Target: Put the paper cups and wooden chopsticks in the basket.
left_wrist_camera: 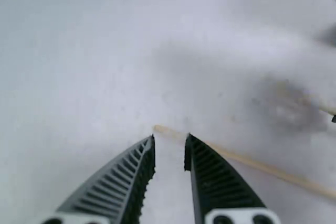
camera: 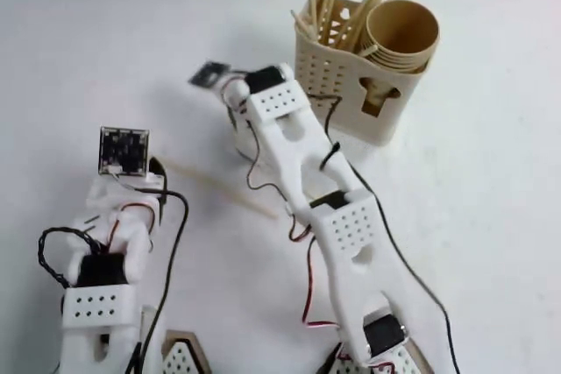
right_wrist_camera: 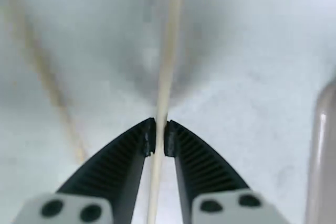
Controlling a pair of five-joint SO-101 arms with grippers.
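Observation:
A cream slotted basket [camera: 344, 87] stands at the back right of the table, with stacked paper cups [camera: 403, 34] and several wooden chopsticks [camera: 330, 8] upright in it. My right gripper [right_wrist_camera: 159, 132] is shut on a wooden chopstick [right_wrist_camera: 167, 51] that runs straight out past its tips over the table. Another chopstick [camera: 219, 188] lies flat on the table between the arms, and it appears again as the loose chopstick [right_wrist_camera: 44, 77] and the chopstick [left_wrist_camera: 252, 162]. My left gripper [left_wrist_camera: 169, 140] is open just above that stick's near end, with nothing between its fingers.
The right arm [camera: 302, 155] stretches across the middle of the table and ends to the left of the basket. The left arm [camera: 110, 251] sits at the front left. Black and red cables [camera: 175, 243] trail beside both arms. White tabletop lies on the left.

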